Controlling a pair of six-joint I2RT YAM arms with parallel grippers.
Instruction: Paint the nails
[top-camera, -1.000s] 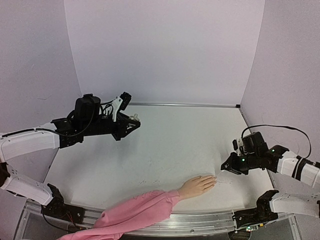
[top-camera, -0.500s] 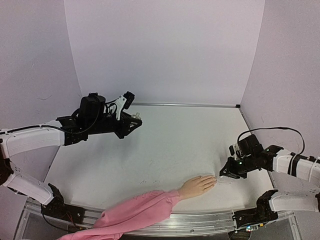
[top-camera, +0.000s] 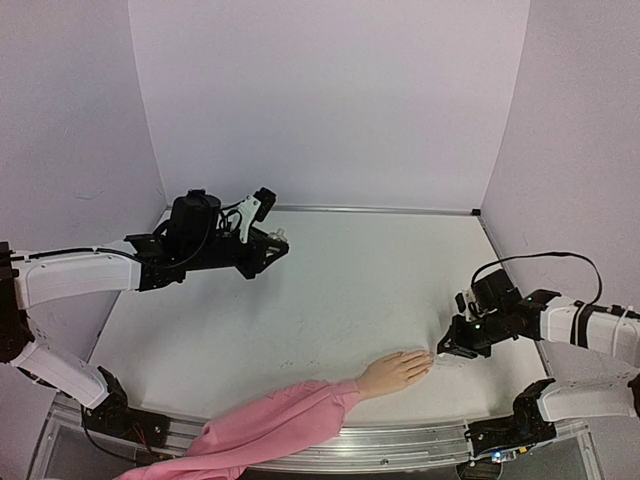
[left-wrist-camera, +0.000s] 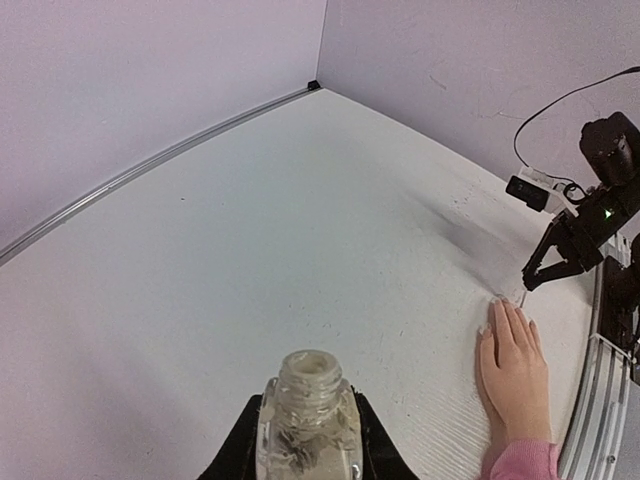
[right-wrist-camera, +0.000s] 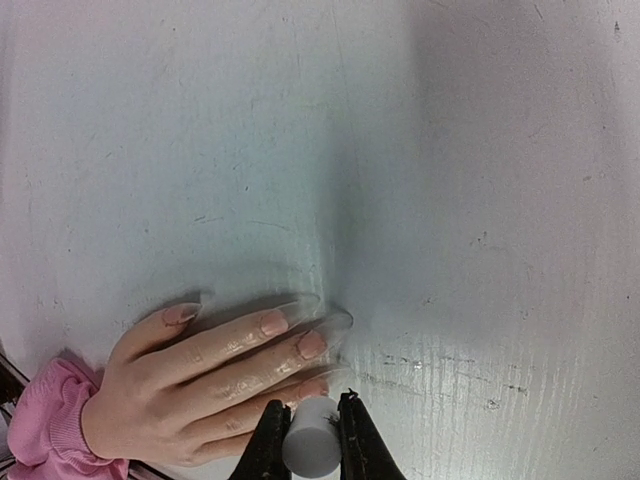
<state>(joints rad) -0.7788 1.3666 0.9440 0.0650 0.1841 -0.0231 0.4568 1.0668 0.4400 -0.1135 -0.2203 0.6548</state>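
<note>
The peach mannequin hand (top-camera: 393, 373) with a pink sleeve (top-camera: 275, 422) lies flat near the table's front edge, fingers pointing right. Its nails (right-wrist-camera: 273, 323) are long and clear over pink beds, seen close in the right wrist view. My right gripper (right-wrist-camera: 310, 432) is shut on a white brush cap (right-wrist-camera: 308, 440), held just above the tips of the lower fingers; the brush itself is hidden under the cap. In the top view the right gripper (top-camera: 447, 347) sits at the fingertips. My left gripper (top-camera: 272, 244) is shut on an open clear polish bottle (left-wrist-camera: 306, 415), raised at back left.
The hand (left-wrist-camera: 514, 365) also shows in the left wrist view, with the right arm (left-wrist-camera: 590, 215) beyond it. Lilac walls enclose the white table (top-camera: 340, 280) on three sides. A metal rail (top-camera: 400, 440) runs along the front edge.
My right gripper has moved only slightly down and left at the mannequin's fingertips. My left arm with the bottle has drifted slightly right.
</note>
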